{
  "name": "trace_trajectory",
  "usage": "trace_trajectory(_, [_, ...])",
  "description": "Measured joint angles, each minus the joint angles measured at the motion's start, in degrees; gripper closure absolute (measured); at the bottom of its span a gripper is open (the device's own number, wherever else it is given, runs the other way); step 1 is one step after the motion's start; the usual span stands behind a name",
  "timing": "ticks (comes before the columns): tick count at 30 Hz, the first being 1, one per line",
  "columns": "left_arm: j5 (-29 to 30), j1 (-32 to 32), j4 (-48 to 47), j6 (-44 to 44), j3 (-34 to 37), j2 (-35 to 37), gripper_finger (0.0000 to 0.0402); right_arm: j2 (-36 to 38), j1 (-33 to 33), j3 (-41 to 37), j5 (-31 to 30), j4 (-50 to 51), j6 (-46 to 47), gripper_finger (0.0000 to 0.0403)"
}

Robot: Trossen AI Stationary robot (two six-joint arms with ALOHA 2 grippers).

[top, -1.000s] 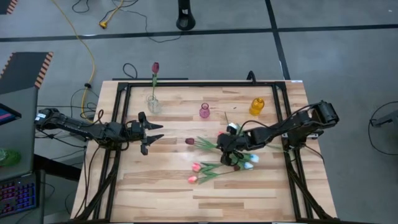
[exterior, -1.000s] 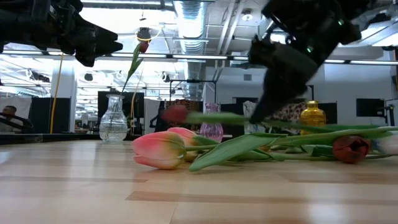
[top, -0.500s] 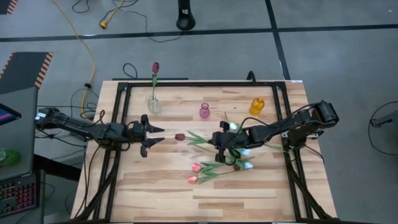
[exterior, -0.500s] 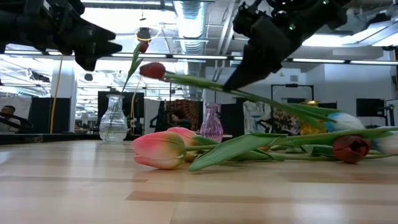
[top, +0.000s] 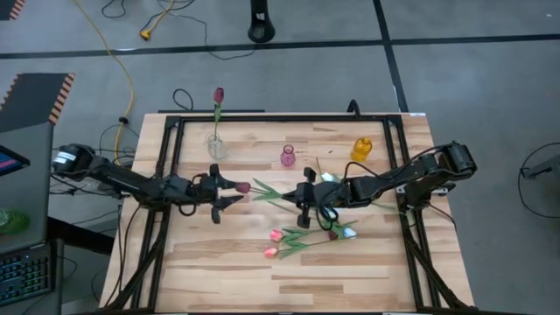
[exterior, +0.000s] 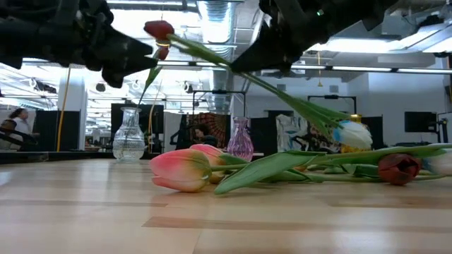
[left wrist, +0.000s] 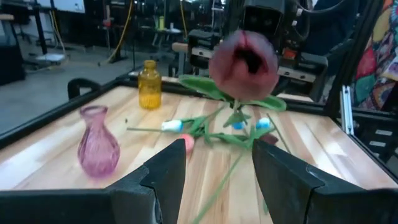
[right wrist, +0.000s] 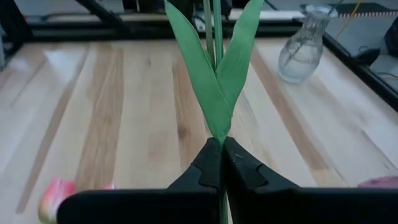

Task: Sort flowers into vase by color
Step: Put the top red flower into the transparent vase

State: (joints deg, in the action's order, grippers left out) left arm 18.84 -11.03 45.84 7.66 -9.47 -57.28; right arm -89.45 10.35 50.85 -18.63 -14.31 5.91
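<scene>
Above the middle of the worktop (top: 219, 262), a dark red tulip (top: 243, 187) hangs in the air, its head pointing at the left claw (top: 226, 189) and its stem pinched low, at the base of the leaves, by the closed right claw (top: 304, 194). The left claw stands part open with the flower head just at its fingertips (left wrist: 168, 171), not yet between them.

A handover looks to be in hand, and the risk is plain: if the left claw closes now it would crush the head rather than catch the stem. The long thin stem may also sag or swing, so the head could slip past the fingers. If the right claw lets go early, the tulip drops among the loose flowers (top: 302, 236) lying below, pink, white and 1 dark red. Beyond stand 3 vases: a clear vase (top: 216, 147) already holding 1 dark red tulip, a pink vase (top: 288, 157) and an amber vase (top: 361, 149).
</scene>
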Motion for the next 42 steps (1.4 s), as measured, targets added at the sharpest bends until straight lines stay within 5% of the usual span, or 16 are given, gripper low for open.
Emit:
trace_trajectory(10, [-0.49, 0.00, 5.56, -7.53, -10.30, -14.12, 0.0228, 0.00, -0.01, 0.00, 0.02, -2.59, 0.02, 0.0369])
trace_trajectory(21, [-1.08, -0.02, 3.27, -7.58, -13.95, -16.96, 0.0231, 0.00, 0.00, 0.00, 0.04, -2.95, 0.00, 0.0370])
trace_trajectory(35, [-0.36, 0.00, 3.18, -7.43, -13.91, -16.96, 0.0392, 0.00, 0.00, 0.00, -0.83, -2.99, 0.03, 0.0368])
trace_trajectory(42, [-0.04, 0.00, 0.41, -7.03, -13.88, -16.94, 0.0399, 0.00, 0.00, 0.00, -0.96, -3.51, -1.64, 0.0368])
